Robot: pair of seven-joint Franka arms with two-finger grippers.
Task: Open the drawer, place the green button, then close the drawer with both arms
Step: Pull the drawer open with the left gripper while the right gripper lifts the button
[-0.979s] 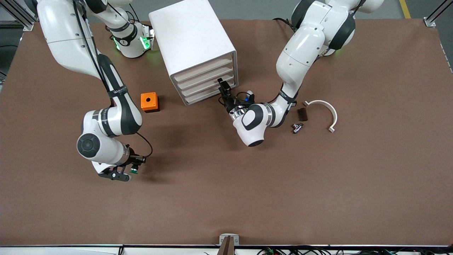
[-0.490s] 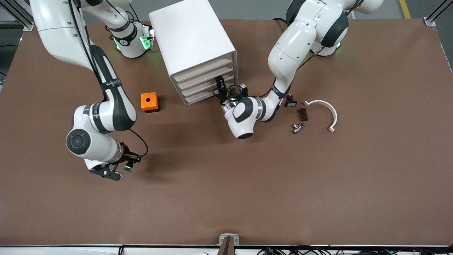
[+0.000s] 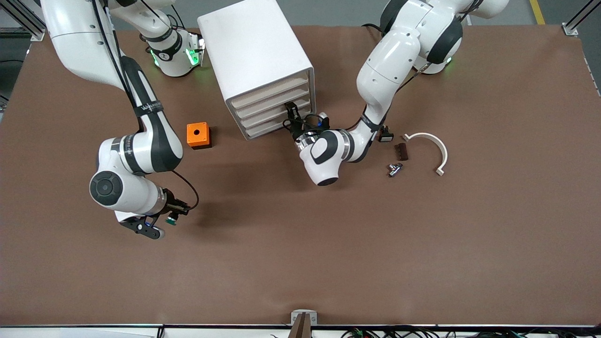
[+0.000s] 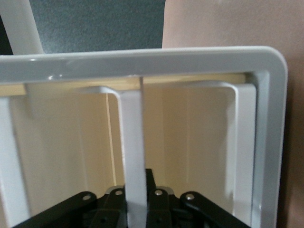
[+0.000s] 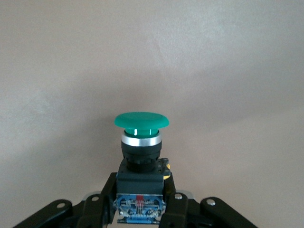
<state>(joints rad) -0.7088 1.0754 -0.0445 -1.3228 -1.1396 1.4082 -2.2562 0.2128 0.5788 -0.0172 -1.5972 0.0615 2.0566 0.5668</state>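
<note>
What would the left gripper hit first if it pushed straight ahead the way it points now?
The left gripper is shut on a drawer handle of the white drawer cabinet; straight ahead is that drawer's front, probably almost at once.

brown table (image 3: 300, 244) with white drawer cabinet (image 3: 256, 61), orange box (image 3: 198, 135), small parts (image 3: 399, 152)
</note>
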